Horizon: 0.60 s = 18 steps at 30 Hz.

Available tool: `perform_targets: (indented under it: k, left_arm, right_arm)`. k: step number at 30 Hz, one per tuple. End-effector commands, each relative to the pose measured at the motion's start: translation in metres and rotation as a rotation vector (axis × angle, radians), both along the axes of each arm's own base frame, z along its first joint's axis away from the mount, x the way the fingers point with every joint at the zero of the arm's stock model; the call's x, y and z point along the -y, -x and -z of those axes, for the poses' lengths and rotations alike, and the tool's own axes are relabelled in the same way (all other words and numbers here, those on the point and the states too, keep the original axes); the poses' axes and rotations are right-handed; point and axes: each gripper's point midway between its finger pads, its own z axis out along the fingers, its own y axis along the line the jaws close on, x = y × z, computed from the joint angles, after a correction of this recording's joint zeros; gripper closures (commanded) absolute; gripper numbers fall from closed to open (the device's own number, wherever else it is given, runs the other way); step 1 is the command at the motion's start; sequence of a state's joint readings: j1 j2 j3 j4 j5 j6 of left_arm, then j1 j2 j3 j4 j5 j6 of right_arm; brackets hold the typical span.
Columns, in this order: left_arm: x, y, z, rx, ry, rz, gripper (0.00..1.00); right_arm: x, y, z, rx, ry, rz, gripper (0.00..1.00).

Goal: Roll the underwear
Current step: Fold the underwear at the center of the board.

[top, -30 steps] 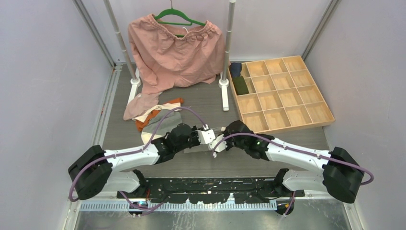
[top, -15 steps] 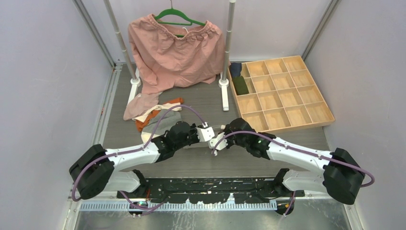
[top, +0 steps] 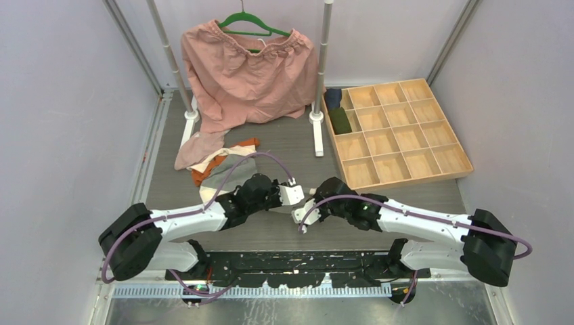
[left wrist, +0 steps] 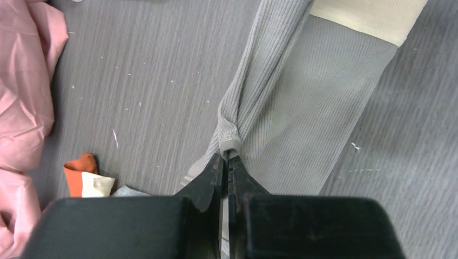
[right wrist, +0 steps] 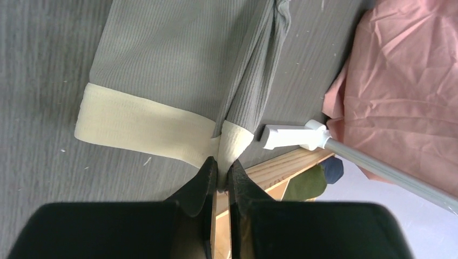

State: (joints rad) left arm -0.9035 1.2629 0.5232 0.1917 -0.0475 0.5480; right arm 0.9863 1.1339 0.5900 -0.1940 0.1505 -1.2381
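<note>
Grey ribbed underwear (left wrist: pixel 310 102) with a cream waistband (right wrist: pixel 137 125) lies flat on the table, one long edge lifted into a ridge. My left gripper (left wrist: pixel 227 157) is shut on the grey hem end of that ridge. At the other end my right gripper (right wrist: pixel 220 163) is shut on the cream waistband. In the top view the two grippers, left (top: pixel 296 193) and right (top: pixel 302 217), meet at the table's middle and the arms hide most of the cloth. More underwear (top: pixel 218 162), pink, cream, orange and grey, lies piled at the back left.
A salmon-pink garment (top: pixel 247 71) hangs on a green hanger from a rack whose white feet (top: pixel 316 116) stand on the table. A wooden compartment tray (top: pixel 399 132) sits at the right, with a dark green roll (top: pixel 340 120) and a navy roll (top: pixel 332 97).
The right gripper has shifted a little toward the near edge, carrying the lifted edge of the grey underwear with it. Both grips stay the same.
</note>
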Motion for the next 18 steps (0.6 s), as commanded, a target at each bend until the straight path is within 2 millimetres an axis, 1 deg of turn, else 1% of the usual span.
perform_targets:
  k: [1,6,13,16,18]
  left_arm:
    - [-0.012,0.010,0.012,-0.039,-0.066,-0.022,0.99]
    - [-0.011,0.014,0.018,-0.049,-0.109,-0.027,1.00]
    - [-0.013,0.014,0.020,-0.063,-0.128,-0.038,1.00]
    - [-0.013,0.013,0.021,-0.063,-0.129,-0.047,1.00]
    - [-0.014,0.009,0.019,-0.053,-0.124,-0.071,0.99]
  right_arm:
    - [0.018,0.010,0.021,-0.055,0.082,0.049,0.99]
    - [0.019,0.022,0.033,-0.101,0.118,0.037,0.99]
    - [0.018,0.038,0.042,-0.129,0.130,0.039,0.99]
    - [0.019,0.034,0.041,-0.104,0.108,0.071,0.99]
    - [0.021,0.023,0.033,-0.042,0.102,0.096,0.99]
